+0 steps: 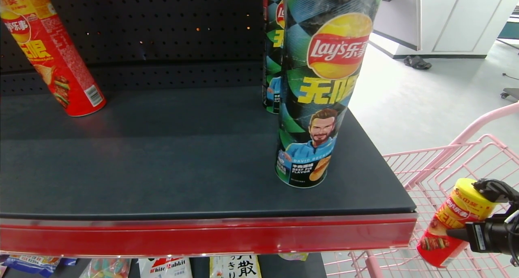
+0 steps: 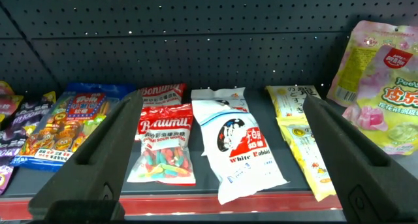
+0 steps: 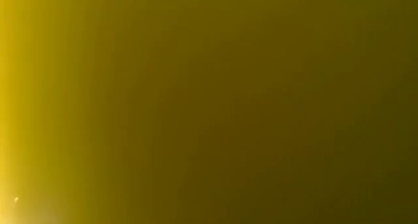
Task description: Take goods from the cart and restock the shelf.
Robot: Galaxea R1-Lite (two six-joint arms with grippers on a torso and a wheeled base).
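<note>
Pale grey floor (image 1: 405, 103), white cabinet (image 1: 458, 18) behind, dark bundle (image 1: 417, 62) (too small to identify) at its foot, wheeled base (image 1: 510, 93) nearby

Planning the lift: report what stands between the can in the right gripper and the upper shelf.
The can hangs over the cart, lower than the red front lip of the shelf. A tall green-black can stands by its near right corner; the shelf is open left of it.
</note>
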